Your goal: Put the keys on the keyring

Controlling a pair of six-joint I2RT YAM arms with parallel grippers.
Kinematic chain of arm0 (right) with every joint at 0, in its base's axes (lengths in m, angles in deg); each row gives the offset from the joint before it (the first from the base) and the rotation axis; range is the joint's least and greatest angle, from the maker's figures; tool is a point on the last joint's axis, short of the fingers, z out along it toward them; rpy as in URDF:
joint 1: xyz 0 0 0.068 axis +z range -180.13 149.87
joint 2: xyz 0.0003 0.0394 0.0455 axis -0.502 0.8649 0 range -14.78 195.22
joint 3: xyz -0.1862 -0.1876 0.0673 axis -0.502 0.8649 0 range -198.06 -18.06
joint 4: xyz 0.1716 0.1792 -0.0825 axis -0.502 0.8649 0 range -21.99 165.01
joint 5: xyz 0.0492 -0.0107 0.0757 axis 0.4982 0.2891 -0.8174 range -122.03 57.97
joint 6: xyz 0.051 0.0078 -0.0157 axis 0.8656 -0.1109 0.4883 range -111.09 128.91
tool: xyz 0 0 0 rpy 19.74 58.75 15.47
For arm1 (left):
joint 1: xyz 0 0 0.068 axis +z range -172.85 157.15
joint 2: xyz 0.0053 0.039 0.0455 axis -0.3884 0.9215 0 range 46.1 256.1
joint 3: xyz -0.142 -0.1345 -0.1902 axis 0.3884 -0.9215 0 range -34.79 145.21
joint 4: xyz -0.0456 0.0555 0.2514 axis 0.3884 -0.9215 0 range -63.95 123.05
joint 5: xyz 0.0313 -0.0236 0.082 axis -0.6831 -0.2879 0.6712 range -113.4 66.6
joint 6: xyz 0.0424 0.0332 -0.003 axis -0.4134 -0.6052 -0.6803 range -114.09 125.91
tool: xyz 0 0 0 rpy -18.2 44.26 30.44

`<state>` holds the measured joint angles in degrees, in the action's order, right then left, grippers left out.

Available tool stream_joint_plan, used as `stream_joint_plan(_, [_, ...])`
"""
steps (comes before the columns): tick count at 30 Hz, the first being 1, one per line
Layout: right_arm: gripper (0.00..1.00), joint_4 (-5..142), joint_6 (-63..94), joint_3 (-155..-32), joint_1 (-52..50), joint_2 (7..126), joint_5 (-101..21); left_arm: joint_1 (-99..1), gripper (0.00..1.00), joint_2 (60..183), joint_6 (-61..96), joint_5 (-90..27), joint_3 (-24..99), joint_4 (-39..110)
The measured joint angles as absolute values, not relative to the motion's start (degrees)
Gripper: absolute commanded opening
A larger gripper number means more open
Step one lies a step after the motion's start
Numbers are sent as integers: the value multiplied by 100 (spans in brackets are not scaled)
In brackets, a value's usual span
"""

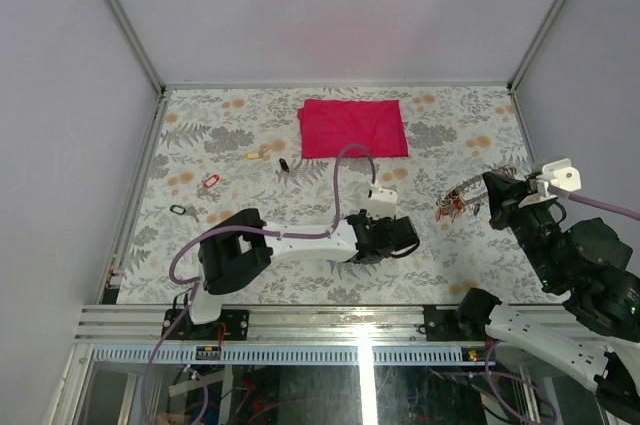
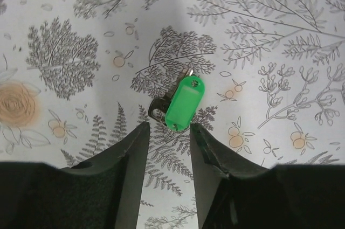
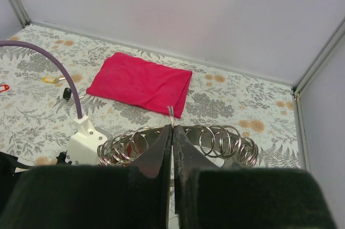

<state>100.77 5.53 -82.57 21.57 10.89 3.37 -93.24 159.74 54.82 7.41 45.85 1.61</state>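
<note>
The left gripper (image 2: 169,127) is held apart; a green key (image 2: 184,103) lies just beyond its tips, blade mostly hidden by its tag. The keyring (image 3: 218,141) is clamped in the right gripper (image 3: 172,130), its near arc hidden.

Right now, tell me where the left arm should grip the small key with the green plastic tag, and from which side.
Take the green plastic tag across its narrow width, from above at a slant. It lies flat on the patterned table, long edges exposed; the left gripper hangs open just short of it.
</note>
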Motion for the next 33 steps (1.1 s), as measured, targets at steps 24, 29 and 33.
stream_joint_plan(24, [0, 10074, 595, -8091, 2157, 1087, 227, -8610, 37, 15727, 8240, -359, 4275, -126])
stream_joint_plan(29, [0, 10074, 595, -8076, 2157, 1087, 230, -8612, 36, 15911, 8301, -582, 4275, -43])
stream_joint_plan(33, [0, 10074, 595, -8074, 2157, 1087, 230, -8612, 36, 15992, 8325, -709, 4275, -12])
